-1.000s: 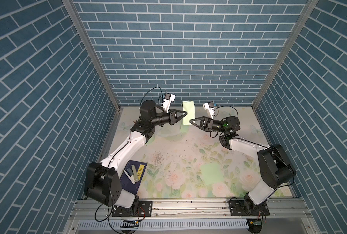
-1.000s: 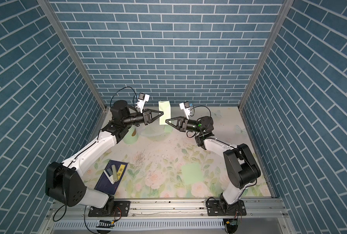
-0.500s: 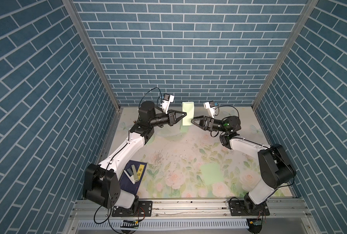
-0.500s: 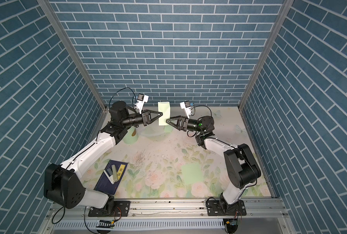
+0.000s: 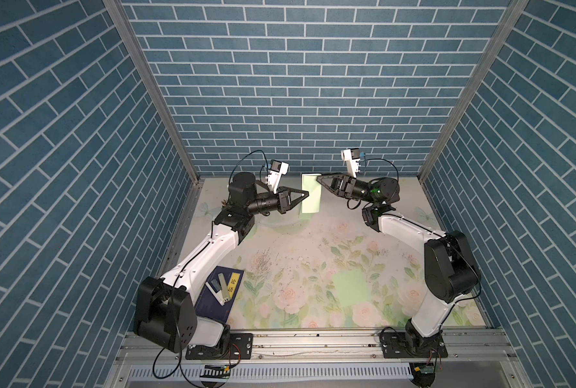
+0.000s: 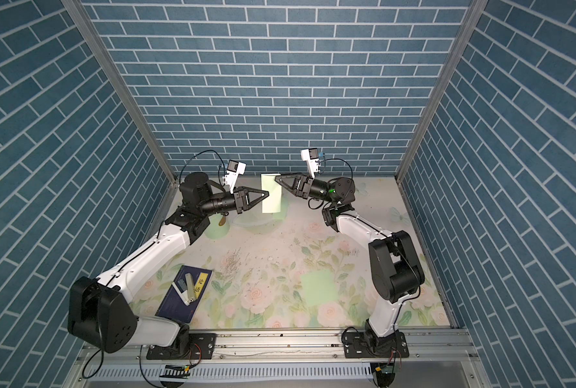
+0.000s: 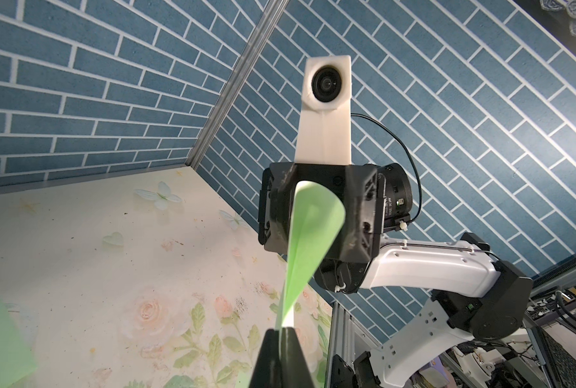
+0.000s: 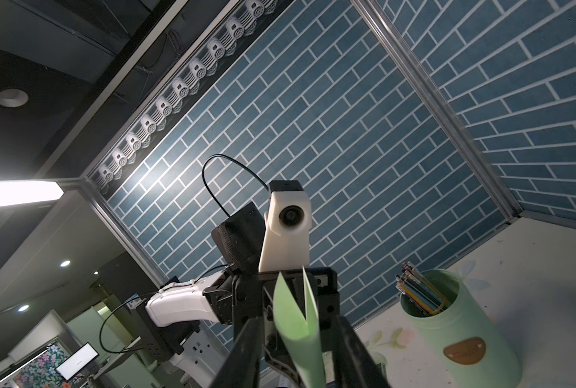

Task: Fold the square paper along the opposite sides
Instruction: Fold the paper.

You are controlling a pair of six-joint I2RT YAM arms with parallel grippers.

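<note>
Midway through the fold, the left gripper (image 7: pixel 281 339) is pinching the edges of the green paper (image 5: pixel 311 197) closed, holding it doubled over in the air above the far end of the floral counter (image 5: pixel 313 268). Opposite, the right gripper (image 8: pixel 300 349) is standing with its jaws apart around the loose bend, touching nothing firmly. Judging by the rounded loop, the next move is calling for a squeeze along that bend to set a crease.
</note>
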